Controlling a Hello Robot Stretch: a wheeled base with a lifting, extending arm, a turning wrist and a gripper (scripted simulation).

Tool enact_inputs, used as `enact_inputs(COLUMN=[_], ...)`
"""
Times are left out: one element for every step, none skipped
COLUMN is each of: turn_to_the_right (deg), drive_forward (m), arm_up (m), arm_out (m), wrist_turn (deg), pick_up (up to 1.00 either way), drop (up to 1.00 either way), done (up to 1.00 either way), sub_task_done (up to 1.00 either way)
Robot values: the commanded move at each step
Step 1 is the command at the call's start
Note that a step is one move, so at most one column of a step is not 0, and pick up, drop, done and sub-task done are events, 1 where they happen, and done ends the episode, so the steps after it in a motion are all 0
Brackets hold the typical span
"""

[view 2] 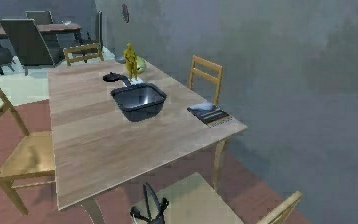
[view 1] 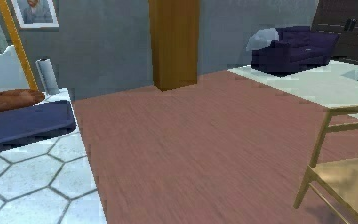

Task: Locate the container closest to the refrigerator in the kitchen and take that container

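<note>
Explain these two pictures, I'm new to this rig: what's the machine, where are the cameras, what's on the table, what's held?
It is a wheeled robot with one arm ending in a pincer. The forward view looks ahead: wood floor, a dark sofa, a wooden chair. The arm side view looks toward the arm's side: a wooden table bearing a dark bowl, a golden statue and a flat dark stack. The dark shape at the bottom is likely the pincer; I cannot tell whether it holds anything.

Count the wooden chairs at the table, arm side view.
4: the left chair beside the table, the far chair beyond it, the right chair by the wall, the near chair at the bottom edge. Others may be hidden.
</note>
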Motion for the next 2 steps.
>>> enact_inputs(turn_to_the_right=[0.0, 0.0], drive_forward=[0.0, 0.0], arm_up=[0.1, 0.0], arm_out=[0.0, 0.0], wrist_turn=[0.0, 0.0], pick_up=[0.0, 0.0], drop=[0.0, 0.0], done=[0.0, 1.0], sub_task_done=[0.0, 0.0])
